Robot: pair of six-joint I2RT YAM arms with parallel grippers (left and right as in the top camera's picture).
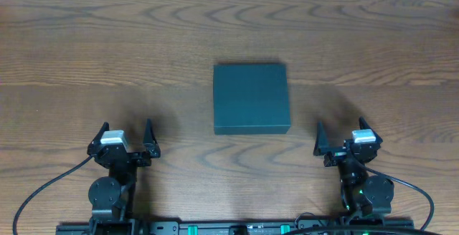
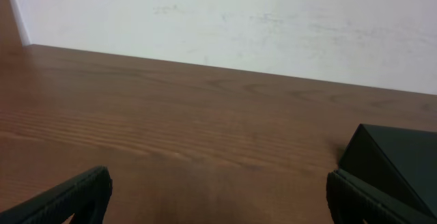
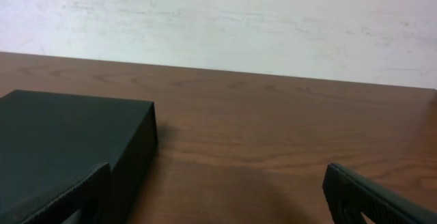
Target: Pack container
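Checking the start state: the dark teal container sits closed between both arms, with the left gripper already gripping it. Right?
Not quite: the overhead view shows the left gripper open and apart from the container; the rest holds.

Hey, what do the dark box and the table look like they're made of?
The container: probably cardboard or paperboard, matte dark teal; dull glare-free faces, crisp edges. The table: wood or wood-look laminate, smooth; grain lines show, but which is unclear.
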